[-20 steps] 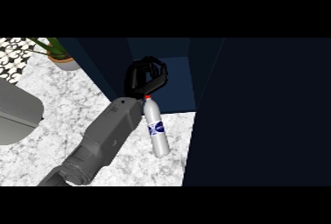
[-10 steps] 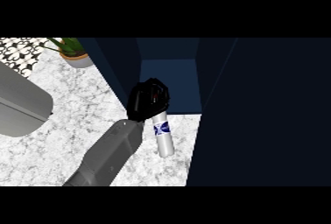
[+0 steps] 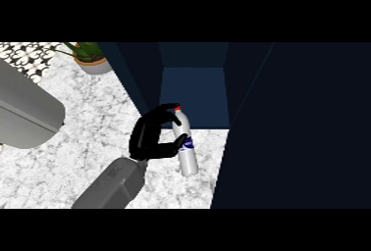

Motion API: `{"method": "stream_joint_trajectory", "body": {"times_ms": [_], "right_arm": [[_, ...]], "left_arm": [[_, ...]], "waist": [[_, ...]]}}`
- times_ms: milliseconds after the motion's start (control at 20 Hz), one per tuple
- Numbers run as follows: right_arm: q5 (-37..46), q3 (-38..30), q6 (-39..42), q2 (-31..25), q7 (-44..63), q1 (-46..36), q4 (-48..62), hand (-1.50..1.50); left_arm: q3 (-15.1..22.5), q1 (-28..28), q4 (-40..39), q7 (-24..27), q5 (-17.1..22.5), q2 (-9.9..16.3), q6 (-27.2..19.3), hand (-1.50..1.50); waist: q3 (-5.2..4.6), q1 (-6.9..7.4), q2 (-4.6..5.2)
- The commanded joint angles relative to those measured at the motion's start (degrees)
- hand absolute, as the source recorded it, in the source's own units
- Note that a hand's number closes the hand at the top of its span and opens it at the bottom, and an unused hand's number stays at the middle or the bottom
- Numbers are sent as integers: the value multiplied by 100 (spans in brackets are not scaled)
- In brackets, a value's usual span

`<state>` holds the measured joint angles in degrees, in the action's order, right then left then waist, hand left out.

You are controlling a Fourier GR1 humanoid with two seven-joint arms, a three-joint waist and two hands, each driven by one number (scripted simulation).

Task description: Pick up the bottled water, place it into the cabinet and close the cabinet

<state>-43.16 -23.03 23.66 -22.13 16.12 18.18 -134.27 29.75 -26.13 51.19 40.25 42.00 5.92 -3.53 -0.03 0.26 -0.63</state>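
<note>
The left hand (image 3: 153, 137) has its fingers and thumb curled round the water bottle (image 3: 185, 142). The open cabinet (image 3: 194, 98) lies just beyond it, and a potted plant (image 3: 90, 58) stands far off to its left.

Open cabinet (image 3: 194, 95) ahead; door (image 3: 297, 127) walls right.

Blue label on bottled water (image 3: 185, 147), lettering apparently unreadable.
</note>
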Motion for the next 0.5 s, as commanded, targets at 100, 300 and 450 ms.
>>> {"method": "stream_joint_trajectory", "body": {"times_ms": [100, 300, 450], "right_arm": [[259, 142, -117, -37, 206, 115, -1135, 150], [347, 613, -87, -161, 422, 189, -1408, 150], [201, 1052, -307, -180, 656, 173, -1565, 150]], "left_arm": [[262, 1128, 1309, -305, 23, 812, 504, -150], [211, 1651, 2079, -340, 46, 1256, 443, -150], [17, 2167, 2477, -244, 90, 1809, 564, -150]], "waist": [[0, 57, -21], [-2, 55, -23], [-7, 30, -9]]}}
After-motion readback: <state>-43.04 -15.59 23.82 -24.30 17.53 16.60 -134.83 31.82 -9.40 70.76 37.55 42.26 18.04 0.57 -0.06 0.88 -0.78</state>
